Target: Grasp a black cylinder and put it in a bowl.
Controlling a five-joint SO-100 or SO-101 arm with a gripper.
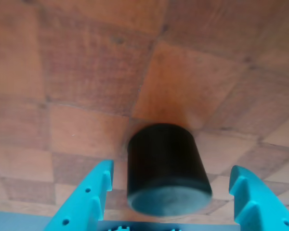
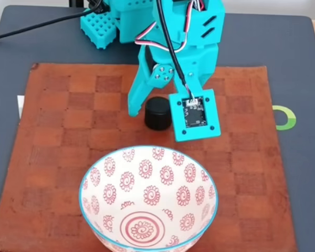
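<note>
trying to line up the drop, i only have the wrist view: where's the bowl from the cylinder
Observer: In the fixed view the bowl sits below the black cylinder, nearer that camera, apart from it.
Operator: anything in the bowl
Observer: No, just its red flower pattern and ring centre.
Operator: is the cylinder standing on the mat or off it
Observer: On the brown checkered mat, in its upper middle part.
Operator: end effector around it?
Observer: The end effector is open, a finger on each side of the cylinder; the fixed view shows the teal arm reaching in from the top edge.
</note>
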